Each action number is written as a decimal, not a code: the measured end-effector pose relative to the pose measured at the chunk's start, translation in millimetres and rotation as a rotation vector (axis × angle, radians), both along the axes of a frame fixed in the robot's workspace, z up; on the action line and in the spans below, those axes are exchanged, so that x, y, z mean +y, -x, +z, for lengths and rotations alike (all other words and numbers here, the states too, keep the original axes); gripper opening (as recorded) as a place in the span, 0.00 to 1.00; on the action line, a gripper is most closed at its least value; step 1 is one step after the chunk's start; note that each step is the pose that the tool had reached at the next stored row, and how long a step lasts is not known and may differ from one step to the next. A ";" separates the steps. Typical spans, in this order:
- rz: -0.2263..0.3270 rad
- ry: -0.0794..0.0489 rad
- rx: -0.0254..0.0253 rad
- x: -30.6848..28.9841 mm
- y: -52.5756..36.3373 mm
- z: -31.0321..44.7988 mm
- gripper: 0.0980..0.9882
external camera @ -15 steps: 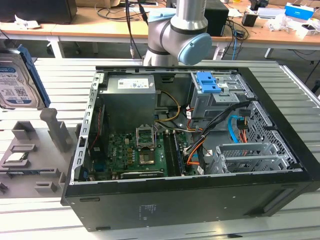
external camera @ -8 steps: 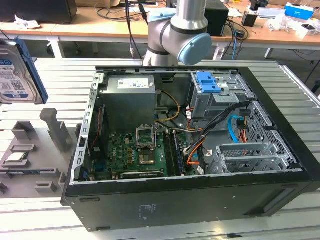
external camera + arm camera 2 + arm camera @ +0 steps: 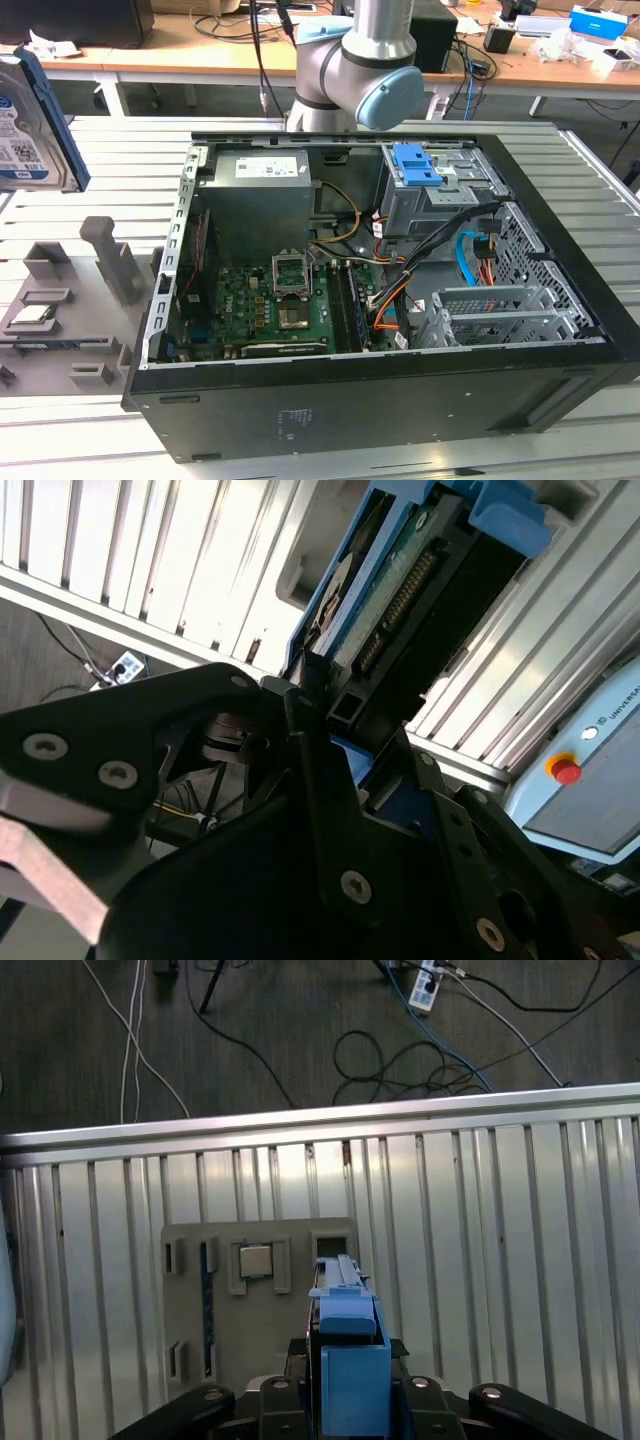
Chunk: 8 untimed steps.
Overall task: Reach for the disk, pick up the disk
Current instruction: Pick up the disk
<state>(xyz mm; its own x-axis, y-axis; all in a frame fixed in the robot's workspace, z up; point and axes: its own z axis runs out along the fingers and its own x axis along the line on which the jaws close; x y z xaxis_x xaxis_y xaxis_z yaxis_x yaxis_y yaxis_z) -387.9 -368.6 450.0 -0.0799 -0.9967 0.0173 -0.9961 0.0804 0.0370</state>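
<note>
The black jaws are clamping the flat silver-grey metal disk in its blue plastic bracket (image 3: 395, 600), holding it on edge, clear above the grey moulded holder (image 3: 250, 1320) on the slatted aluminium counter (image 3: 500, 1260). We are judging slippage likeliest: a narrow edge grip could let it tilt.

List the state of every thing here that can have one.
disk: held on edge, in the air above the fixture.
gripper: shut on the disk.
computer case: side open, interior exposed.
CPU chip: seated in a fixture pocket.
</note>
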 end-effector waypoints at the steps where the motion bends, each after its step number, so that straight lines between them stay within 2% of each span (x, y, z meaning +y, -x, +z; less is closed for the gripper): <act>1: 0.000 0.000 0.0000 0.0 0.0 3.0 0.30; 5: 0.000 0.000 0.0000 0.0 -0.3 15.1 0.30; 8: 0.000 0.000 0.0001 0.0 -0.5 20.8 0.30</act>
<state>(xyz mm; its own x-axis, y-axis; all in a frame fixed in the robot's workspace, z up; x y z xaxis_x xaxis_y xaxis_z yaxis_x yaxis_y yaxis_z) -387.4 -368.6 470.8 -0.0799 -0.9967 0.0173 -0.9961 0.0804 0.0370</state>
